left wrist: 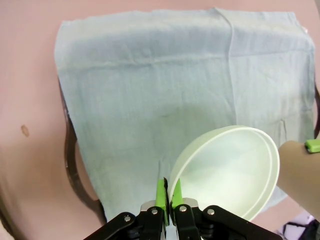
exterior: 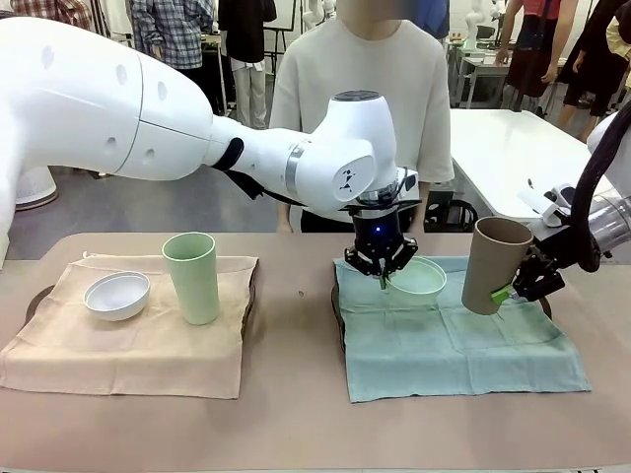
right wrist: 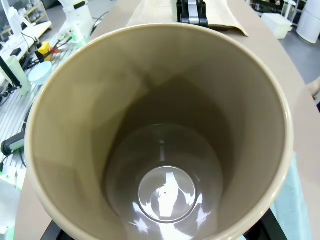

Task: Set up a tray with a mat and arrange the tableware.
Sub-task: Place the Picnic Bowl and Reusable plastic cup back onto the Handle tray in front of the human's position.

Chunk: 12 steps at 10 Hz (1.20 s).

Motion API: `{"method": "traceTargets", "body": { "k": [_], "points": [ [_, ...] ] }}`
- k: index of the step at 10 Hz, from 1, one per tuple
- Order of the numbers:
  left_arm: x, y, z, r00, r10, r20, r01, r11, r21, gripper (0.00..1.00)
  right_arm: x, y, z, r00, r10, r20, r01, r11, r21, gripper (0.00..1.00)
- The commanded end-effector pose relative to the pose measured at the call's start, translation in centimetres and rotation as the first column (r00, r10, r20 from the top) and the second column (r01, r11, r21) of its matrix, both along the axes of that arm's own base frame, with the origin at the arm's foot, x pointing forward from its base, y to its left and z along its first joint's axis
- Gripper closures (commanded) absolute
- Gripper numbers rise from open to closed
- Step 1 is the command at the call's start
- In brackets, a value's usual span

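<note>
Two robot arms worked over a table w/ two cloth-covered trays. The left gripper [exterior: 381, 264] hung above the pale blue-green mat [exterior: 454, 335], fingers clenched on the near rim of the mint green bowl [exterior: 417, 277], which tilted, lifted off the cloth. The right gripper [exterior: 523, 286] grasped the taupe-brown cup [exterior: 491, 264] low on its side, held tilted just right of the bowl over the same mat. On the beige mat [exterior: 128, 335] at left sat the white bowl [exterior: 116, 295] and pale green cup [exterior: 191, 277], upright, near each other.

Best approach, prob.: level the bowl and lower until it rests flat before letting go, keeping well clear of the cup; right the cup before setting it down.
</note>
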<state>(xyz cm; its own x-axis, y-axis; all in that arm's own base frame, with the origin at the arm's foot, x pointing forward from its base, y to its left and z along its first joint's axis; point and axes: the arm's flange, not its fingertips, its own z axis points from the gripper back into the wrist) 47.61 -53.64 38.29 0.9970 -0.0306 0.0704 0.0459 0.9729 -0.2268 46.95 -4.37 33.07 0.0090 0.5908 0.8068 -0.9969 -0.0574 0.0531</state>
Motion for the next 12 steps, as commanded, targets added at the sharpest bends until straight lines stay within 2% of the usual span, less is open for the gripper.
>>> {"method": "traceTargets", "body": {
  "k": [1, 3, 6, 12],
  "points": [
    [0.5, -0.4, -0.8, 1.000, -0.008, -0.011, 0.008, 1.000, -0.008, 0.96, 1.5, -0.4, -0.6, 1.000, -0.023, -0.021, 0.024, 0.999, 0.041, 0.19],
    [1.1, -0.6, -1.9, 1.000, -0.012, -0.021, 0.012, 1.000, -0.003, 0.96, 1.6, -0.1, -1.8, 0.999, -0.028, -0.041, 0.030, 0.998, 0.047, 0.19],
    [1.5, -0.7, -2.4, 1.000, -0.001, 0.004, 0.001, 1.000, -0.013, 0.96, 2.0, 0.2, -3.2, 0.999, -0.024, -0.034, 0.025, 0.999, 0.039, 0.19],
    [1.9, -1.0, -3.1, 1.000, 0.002, -0.018, -0.002, 1.000, 0.002, 0.96, 2.4, 0.2, -4.4, 1.000, -0.012, -0.027, 0.013, 0.999, 0.042, 0.19]
  ]
}}
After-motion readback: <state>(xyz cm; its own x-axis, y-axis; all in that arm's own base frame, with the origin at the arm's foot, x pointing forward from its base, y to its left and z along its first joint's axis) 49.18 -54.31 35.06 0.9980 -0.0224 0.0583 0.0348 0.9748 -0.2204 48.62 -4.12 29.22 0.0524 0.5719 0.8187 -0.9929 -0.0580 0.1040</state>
